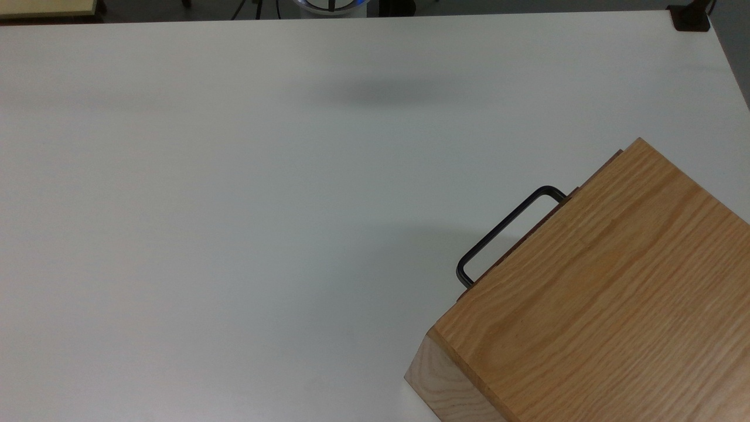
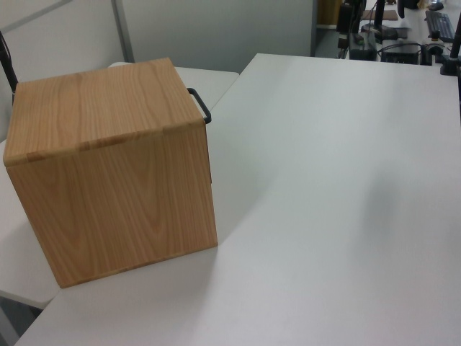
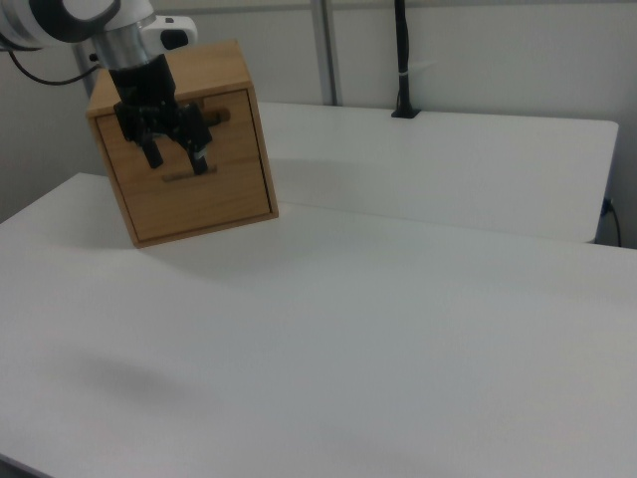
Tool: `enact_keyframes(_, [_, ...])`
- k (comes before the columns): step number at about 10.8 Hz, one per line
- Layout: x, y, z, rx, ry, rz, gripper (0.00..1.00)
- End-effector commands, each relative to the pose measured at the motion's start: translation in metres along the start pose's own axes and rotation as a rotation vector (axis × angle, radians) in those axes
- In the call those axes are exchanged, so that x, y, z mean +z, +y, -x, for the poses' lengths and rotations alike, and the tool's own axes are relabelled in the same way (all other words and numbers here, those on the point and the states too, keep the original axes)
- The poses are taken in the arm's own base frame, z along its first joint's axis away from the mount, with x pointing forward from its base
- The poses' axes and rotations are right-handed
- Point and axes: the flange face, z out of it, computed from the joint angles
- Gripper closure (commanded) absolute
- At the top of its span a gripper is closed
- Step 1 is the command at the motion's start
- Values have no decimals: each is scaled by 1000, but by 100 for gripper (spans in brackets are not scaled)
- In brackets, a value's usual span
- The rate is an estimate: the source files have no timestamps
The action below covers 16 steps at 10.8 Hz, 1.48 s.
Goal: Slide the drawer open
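The drawer sits shut in the front of an oak-grained box casing, its front flush with the casing. Its thin black U-shaped handle juts from the box casing at the top view's lower right and stands free there. The same handle peeks past the casing's far corner in the left view. My gripper hangs open in the right view, fingers pointing down, overlapping the drawer front. I cannot tell how far it is from the drawer.
The box stands on a wide white table, near its edge in the left view. The robot base is at the top view's top edge. A black clamp sits at the far right corner, and a black post rises behind the table.
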Motion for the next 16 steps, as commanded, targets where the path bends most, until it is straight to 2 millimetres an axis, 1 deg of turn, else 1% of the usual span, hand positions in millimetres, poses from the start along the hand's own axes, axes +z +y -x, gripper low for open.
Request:
enact_keyframes(1, [0,-1,1,-10,14,-3,0])
enact_keyframes(10, [0,0,0,16,16,-5,0])
enact_keyframes(12, [1,-4,-1,152,19,-12,0])
enact_keyframes(14, [-3,-12,-5,258,43,-75,0])
enact_keyframes(16, [-5,-16,-11,441,70,-127,0])
